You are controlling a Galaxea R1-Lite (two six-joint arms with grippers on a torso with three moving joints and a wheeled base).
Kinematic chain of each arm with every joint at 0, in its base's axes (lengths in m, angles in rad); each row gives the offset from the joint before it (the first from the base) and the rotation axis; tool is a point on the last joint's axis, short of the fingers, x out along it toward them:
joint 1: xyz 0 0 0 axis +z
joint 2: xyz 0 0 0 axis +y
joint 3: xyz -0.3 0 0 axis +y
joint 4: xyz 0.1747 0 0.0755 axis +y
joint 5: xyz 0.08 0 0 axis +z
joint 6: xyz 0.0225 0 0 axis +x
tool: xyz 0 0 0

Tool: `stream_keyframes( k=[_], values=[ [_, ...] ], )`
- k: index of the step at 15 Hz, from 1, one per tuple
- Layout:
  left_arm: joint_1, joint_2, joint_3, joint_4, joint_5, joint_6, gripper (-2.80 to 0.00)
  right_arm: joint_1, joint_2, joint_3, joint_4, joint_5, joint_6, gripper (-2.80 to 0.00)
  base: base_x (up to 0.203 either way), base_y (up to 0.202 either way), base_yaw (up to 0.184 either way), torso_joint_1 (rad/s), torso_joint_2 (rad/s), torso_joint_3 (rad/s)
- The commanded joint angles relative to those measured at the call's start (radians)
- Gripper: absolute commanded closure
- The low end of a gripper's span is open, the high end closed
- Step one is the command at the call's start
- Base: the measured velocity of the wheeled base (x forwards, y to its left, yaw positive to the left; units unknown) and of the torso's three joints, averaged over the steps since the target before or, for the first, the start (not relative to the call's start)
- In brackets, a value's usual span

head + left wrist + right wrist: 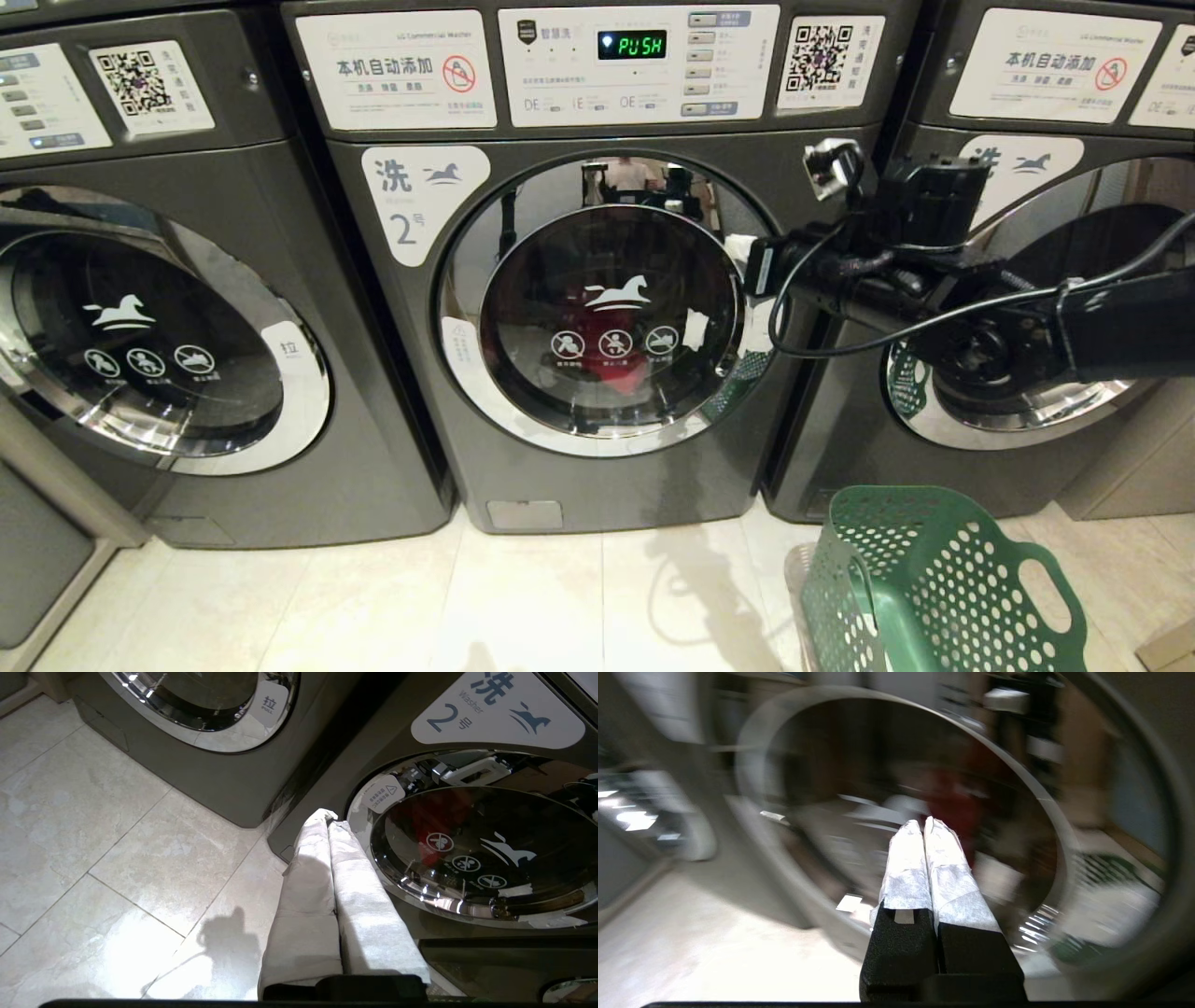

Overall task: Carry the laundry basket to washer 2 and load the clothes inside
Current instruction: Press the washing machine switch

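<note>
Washer 2 (597,308) stood at the centre of the head view, facing the robot, between two like machines. Its round chrome-rimmed door (611,308) was closed flat against the front panel, and red fabric showed dimly behind the glass. The display (632,44) on its control panel read "PUSH".

The laundry basket (934,583) sat on the tiled floor (523,597) at the lower right of the head view, in front of the gap between washer 2 and the machine to its right, and apart from both. It stood tilted, its open mouth turned up and toward the robot's left. Its long axis ran roughly from the washers toward the robot, with one loop handle (1046,583) on the side facing right. Its contents could not be seen.

The right gripper (924,823) was raised in front of the right rim of the door, pointing at the glass. Its wrapped fingers were pressed together, holding nothing.

The left gripper (329,814) pointed toward the lower left corner of washer 2, fingers likewise pressed together and empty.
</note>
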Motion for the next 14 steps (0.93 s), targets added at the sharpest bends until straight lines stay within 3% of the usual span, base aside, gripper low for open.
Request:
stream_keyframes(
  k=[1, 7, 14],
  values=[
    [0.026, -0.010, 0.015, 0.001, 0.003, -0.004, 0.00, 0.070, -0.140, -0.001, 0.003, 0.001, -0.009, 0.00, 0.000, 0.000, 0.000, 0.000, 0.00, 0.000],
    [0.057, -0.010, 0.040, -0.029, -0.001, -0.006, 0.00, 0.072, 0.010, -0.364, 0.044, -0.007, -0.125, 0.00, 0.000, 0.000, 0.000, 0.000, 0.00, 0.000],
    [0.062, -0.012, 0.038, -0.036, -0.001, -0.006, 0.00, 0.021, 0.141, -0.545, 0.070, -0.006, -0.171, 0.00, 0.000, 0.000, 0.000, 0.000, 0.00, 0.000]
  ],
)
